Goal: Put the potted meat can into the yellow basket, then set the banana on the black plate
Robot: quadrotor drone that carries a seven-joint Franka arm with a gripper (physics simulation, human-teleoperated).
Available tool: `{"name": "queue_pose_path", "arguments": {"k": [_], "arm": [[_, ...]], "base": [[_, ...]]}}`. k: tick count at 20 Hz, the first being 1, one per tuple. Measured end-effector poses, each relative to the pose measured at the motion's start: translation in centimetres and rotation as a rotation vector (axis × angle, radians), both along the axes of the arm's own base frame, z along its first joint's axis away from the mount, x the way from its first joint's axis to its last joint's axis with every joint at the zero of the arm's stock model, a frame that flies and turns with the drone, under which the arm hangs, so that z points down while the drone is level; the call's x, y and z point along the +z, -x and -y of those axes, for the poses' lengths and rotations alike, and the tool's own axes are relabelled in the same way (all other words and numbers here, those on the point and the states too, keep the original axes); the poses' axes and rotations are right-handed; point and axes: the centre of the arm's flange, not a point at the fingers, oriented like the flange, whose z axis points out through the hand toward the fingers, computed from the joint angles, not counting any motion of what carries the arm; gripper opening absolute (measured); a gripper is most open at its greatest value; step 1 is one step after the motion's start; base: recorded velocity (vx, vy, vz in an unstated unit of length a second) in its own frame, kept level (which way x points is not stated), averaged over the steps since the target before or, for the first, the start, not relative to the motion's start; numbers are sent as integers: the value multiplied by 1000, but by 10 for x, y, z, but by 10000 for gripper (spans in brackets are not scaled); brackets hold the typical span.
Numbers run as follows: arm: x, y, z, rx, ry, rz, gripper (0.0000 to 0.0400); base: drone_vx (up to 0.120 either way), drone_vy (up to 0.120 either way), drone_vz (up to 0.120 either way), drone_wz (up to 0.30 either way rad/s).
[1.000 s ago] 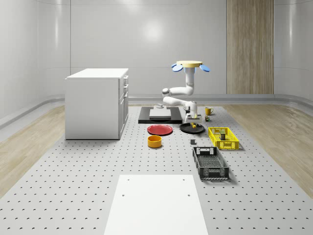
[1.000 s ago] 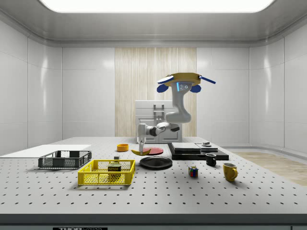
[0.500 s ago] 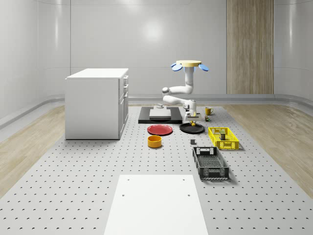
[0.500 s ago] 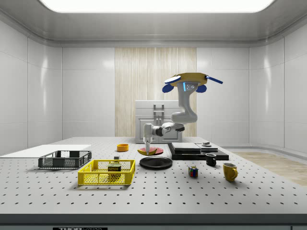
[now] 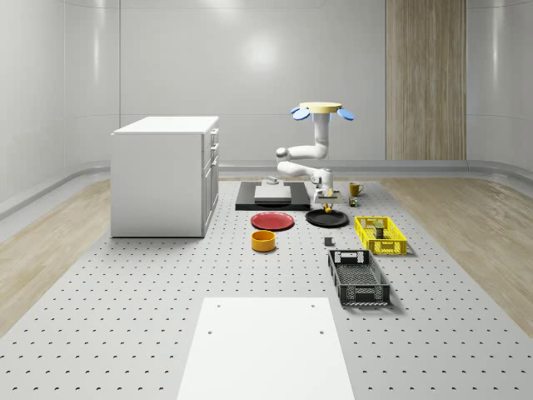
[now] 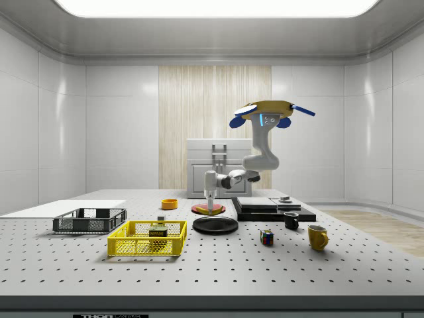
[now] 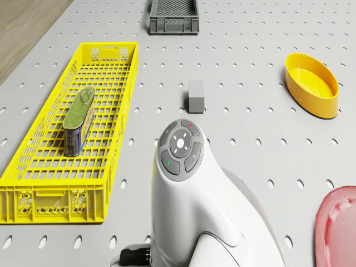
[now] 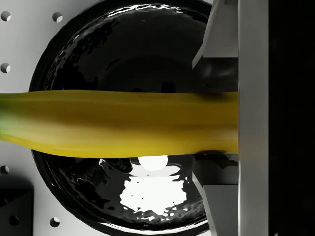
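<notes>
The banana (image 8: 123,123) lies level between the two fingers (image 8: 221,44) of the gripper (image 8: 216,123), which press on it from both sides near its middle, so the pincer is pinching the banana. In the wrist view its long axis crosses the black plate (image 8: 123,44) from rim to rim, at a right angle to the line between the fingers; one end turns green where the picture cuts it off, and the other end is hidden behind the gripper body. In the side view the banana (image 6: 213,211) hangs just above the black plate (image 6: 215,226) and does not touch it, though the gap is hard to judge. The drone (image 6: 271,110) hovers over the far part of the table (image 5: 125,292), near the flat dark slab (image 6: 273,209), with its arm bent down toward the plate. The yellow basket (image 7: 78,128) holds the can of potted meat (image 7: 78,119), which stands upright along the basket's length, about midway between the long walls. The grey basket (image 5: 358,277) stands near the yellow one, toward the near edge; its inside I cannot make out. A small grey block (image 7: 196,95) lies between the yellow basket and the orange bowl (image 7: 311,84), and the red plate (image 5: 273,221) is beside the black one.
</notes>
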Motion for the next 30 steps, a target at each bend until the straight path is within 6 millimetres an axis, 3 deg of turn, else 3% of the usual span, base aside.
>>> {"name": "queue_pose_path", "arguments": {"k": [14,15,18,20,24,30], "arm": [[42,0,0,0,0,0,195],[44,0,0,0,0,0,210],[46,0,0,8,-3,1,310],[42,0,0,11,-4,2,346],[28,0,0,16,-6,2,380],[1,0,0,18,-7,3,396]], "base": [[0,0,0,0],[0,0,0,0],[0,0,0,0],[0,0,0,0],[0,0,0,0],[0,0,0,0]]}}
